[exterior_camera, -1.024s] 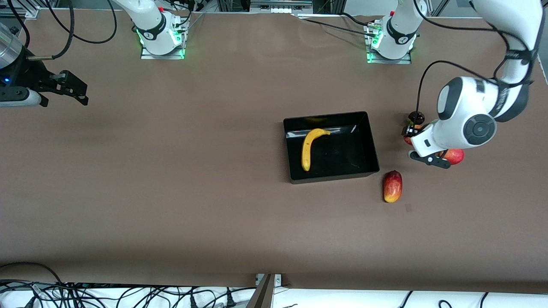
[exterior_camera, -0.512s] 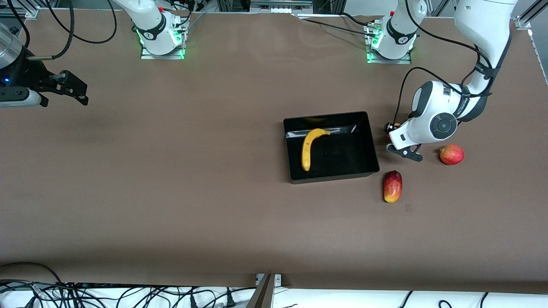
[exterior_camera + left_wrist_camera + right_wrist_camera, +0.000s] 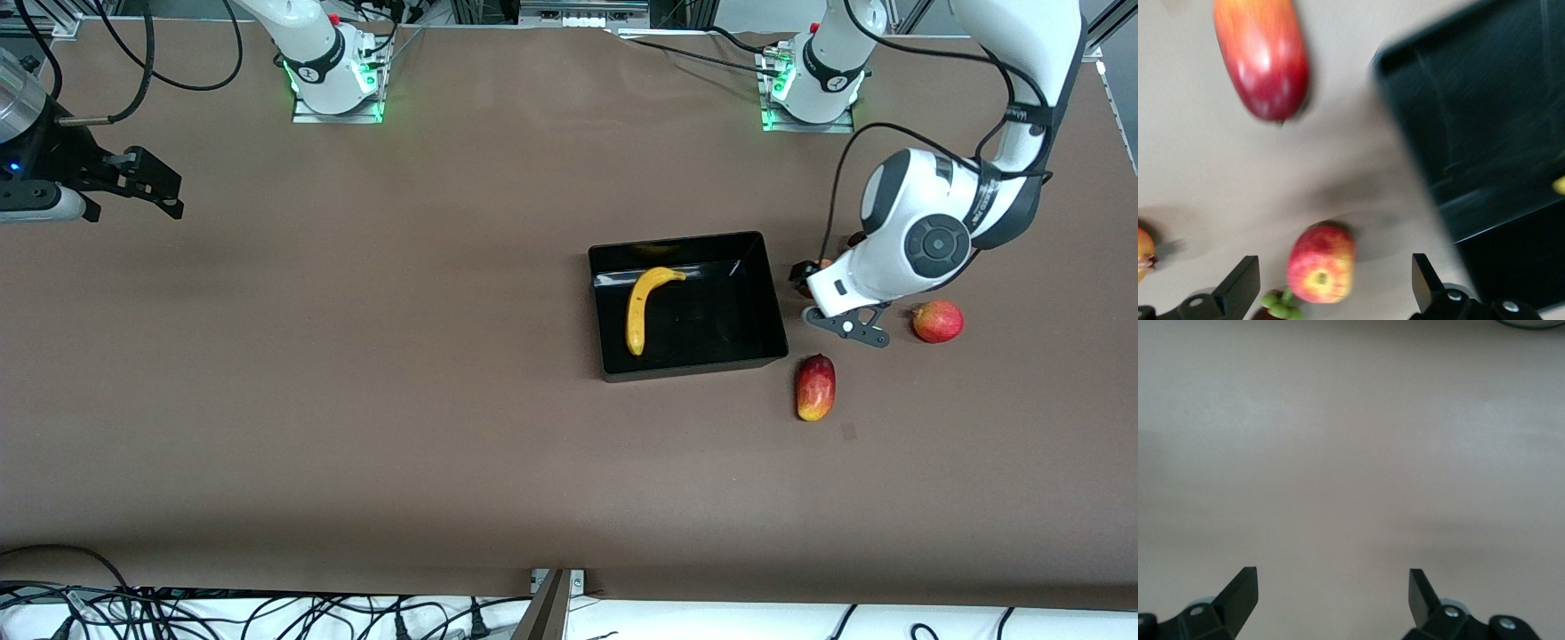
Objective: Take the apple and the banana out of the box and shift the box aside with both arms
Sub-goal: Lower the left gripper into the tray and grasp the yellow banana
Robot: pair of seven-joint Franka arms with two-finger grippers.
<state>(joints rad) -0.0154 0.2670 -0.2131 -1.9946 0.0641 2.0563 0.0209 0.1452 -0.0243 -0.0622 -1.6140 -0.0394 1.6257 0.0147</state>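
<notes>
Pincers both open: left pincer [image 3: 1331, 283] over apple [image 3: 1321, 263] beside box [image 3: 773, 293]; right pincer [image 3: 1331, 597] waits.

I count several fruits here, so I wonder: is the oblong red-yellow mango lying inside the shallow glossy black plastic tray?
No: the mango lies on the brown table outside the black tray, which holds only the curved yellow banana.

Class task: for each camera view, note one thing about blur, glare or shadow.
Front view: sharp, with glare streaks on the black box. Left wrist view: motion-smeared, the mango and box edge streaked. Right wrist view: bare table, soft shadow band.
</notes>
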